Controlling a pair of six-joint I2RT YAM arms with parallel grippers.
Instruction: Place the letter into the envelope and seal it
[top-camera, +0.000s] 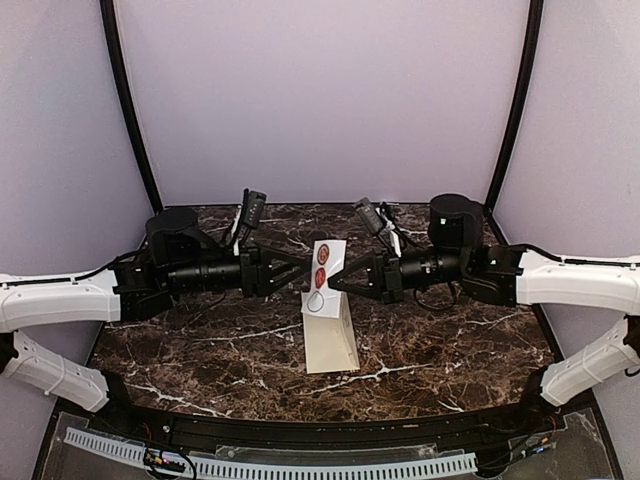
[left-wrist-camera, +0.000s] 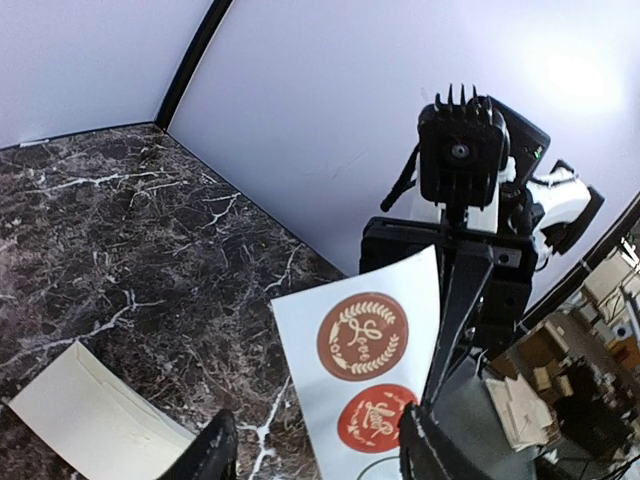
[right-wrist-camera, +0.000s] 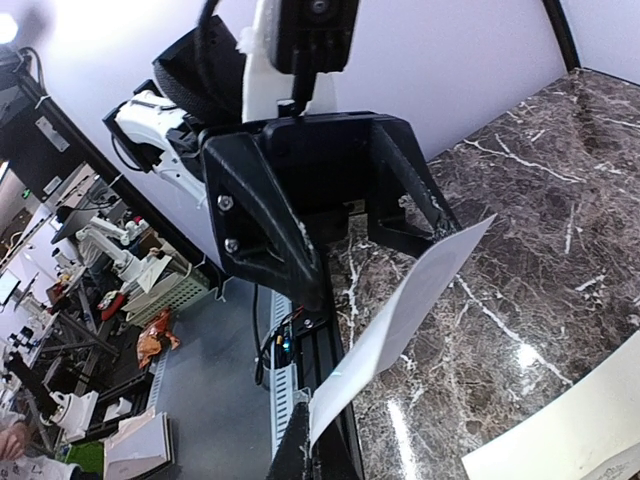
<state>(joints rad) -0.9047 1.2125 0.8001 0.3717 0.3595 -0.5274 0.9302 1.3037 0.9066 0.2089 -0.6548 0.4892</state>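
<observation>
Both arms reach inward and meet over the middle of the marble table (top-camera: 180, 350). Between them, clear of the surface, hangs a white sticker sheet (top-camera: 328, 266) carrying two round stickers, a brown one (left-wrist-camera: 362, 336) above a red one (left-wrist-camera: 378, 418). The right gripper (right-wrist-camera: 314, 442) has its fingers pressed together on one long edge of the sheet and bears it alone. The left gripper (left-wrist-camera: 318, 450) stands with fingers spread, one on each side of the sheet; its left finger (left-wrist-camera: 212, 452) is well off the paper. The envelope (top-camera: 331, 345), plain cream, lies flat on the marble just on the near side of the grippers, under the sheet's lower end. From above the sheet overlaps the envelope's far edge, and the two arms' fingers crowd the space over it. The letter cannot be made out as a separate thing; whether it sits inside the envelope cannot be told. Pale walls (top-camera: 320, 90) close in the table on three sides.
</observation>
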